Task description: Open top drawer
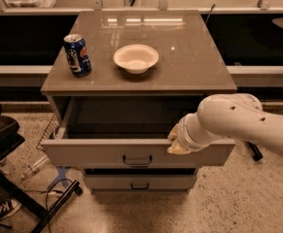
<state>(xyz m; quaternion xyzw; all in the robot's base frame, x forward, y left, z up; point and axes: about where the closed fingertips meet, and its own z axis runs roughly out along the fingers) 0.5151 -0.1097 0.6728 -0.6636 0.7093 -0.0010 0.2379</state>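
1. The top drawer stands pulled out well past the front edge of the bench. It has a flat grey-beige front, a small dark bail handle at centre and a dim grey inside.
2. The hand sits at the drawer front's upper rim, right of the handle; whether it is apart or together, I cannot tell.
3. The blue can near the white bowl may bear a Pepsi mark, but no lettering reads.
4. A black stand is near the drawer's left corner, and speckled floor lies open in front.
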